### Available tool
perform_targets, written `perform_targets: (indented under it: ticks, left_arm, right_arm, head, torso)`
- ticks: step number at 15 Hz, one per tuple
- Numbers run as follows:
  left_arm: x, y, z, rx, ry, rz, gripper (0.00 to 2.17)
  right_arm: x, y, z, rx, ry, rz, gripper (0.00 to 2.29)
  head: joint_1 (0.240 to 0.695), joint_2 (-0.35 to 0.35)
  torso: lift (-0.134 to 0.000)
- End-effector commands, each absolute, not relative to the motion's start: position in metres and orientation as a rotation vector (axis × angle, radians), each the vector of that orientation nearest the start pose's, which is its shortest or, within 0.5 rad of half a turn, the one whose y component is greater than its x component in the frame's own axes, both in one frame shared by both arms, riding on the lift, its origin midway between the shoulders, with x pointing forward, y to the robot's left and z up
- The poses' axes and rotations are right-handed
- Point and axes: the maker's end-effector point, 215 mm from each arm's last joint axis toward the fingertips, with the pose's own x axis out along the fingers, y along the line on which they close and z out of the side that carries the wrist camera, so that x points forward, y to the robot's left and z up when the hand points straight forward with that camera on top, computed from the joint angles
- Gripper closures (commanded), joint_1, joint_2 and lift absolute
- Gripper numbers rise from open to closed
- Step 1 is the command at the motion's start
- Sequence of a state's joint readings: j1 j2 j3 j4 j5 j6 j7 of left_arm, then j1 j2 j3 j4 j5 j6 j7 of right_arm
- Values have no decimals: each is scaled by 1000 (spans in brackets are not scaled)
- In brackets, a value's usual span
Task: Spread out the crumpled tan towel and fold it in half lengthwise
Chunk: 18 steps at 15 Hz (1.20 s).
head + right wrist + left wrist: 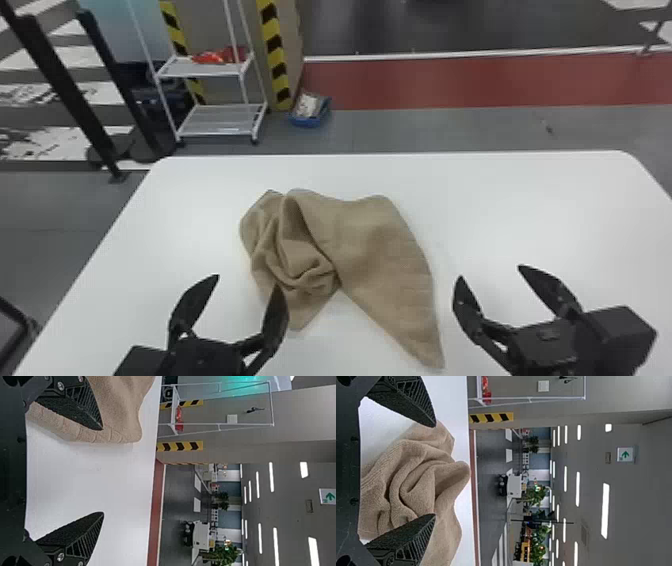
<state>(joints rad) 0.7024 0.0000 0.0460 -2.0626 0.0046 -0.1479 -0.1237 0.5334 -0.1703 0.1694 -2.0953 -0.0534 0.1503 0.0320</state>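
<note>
Tan towel (370, 235) waits for spreading, both grippers empty.
In the head view, it lies on the white table (525, 215), bunched at left, smoother at right; the left gripper (248, 281) and right gripper (490, 272) have their jaws spread. In the left wrist view, the rumpled folds appear behind the parted jaws. In the right wrist view, one finger overlaps the towel's edge. I judge that spreading is the present step; next should be pinching edges and opening the folds.
</note>
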Motion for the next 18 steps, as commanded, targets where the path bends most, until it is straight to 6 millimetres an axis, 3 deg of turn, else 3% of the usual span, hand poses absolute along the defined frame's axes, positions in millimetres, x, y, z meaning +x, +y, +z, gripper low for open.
perform_targets:
  ticks: [1,14,18]
  left_arm:
    - [378,225,-368,18,65,-86,80]
    - [380,225,-370,21,67,-85,80]
    - [382,225,-370,25,69,-87,80]
  right_arm:
    - [418,-141,-381,-24,184,263,130]
    - [419,-136,-389,-58,205,290,127]
    - [401,-110,-408,-149,316,470,127]
  head:
    - [695,119]
    - [695,123]
    - [695,151]
  torso:
    - [-124]
    - [-124]
    - [-124]
